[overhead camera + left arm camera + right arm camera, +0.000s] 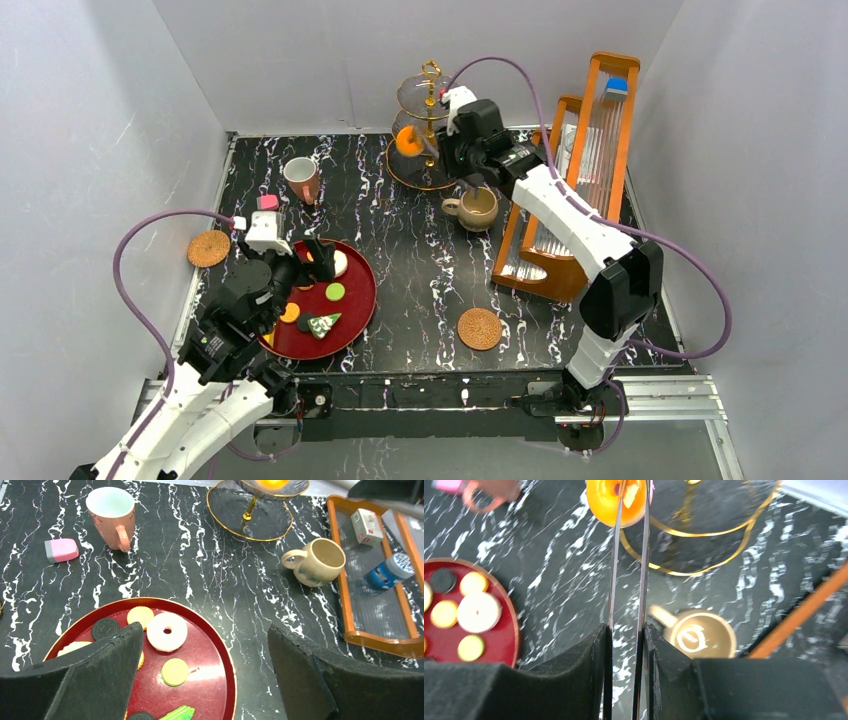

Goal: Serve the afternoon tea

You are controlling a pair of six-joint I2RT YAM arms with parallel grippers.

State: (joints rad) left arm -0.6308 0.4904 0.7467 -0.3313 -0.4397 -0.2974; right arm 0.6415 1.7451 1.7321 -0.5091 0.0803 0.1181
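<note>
The gold three-tier stand [425, 130] stands at the back. My right gripper [468, 165] is shut on the silver tongs [626, 580]. The tong tips pinch an orange donut [616, 500] at the stand's left side [408, 141]; I cannot tell if it rests on a tier. A beige mug [478, 207] stands below that gripper. A mug [302, 178], white inside and pink outside, stands at the back left. My left gripper [205, 630] is open and empty above the round red tray [362, 300], which holds a white donut [166, 631], a green cookie [175, 672] and several other pastries.
Woven coasters lie at the far left [209, 248] and front centre [479, 328]. A pink block [61, 550] lies near the pink mug. An orange wooden rack [590, 170] fills the right side, with a blue can [392, 570] and a white box [366, 526] on it.
</note>
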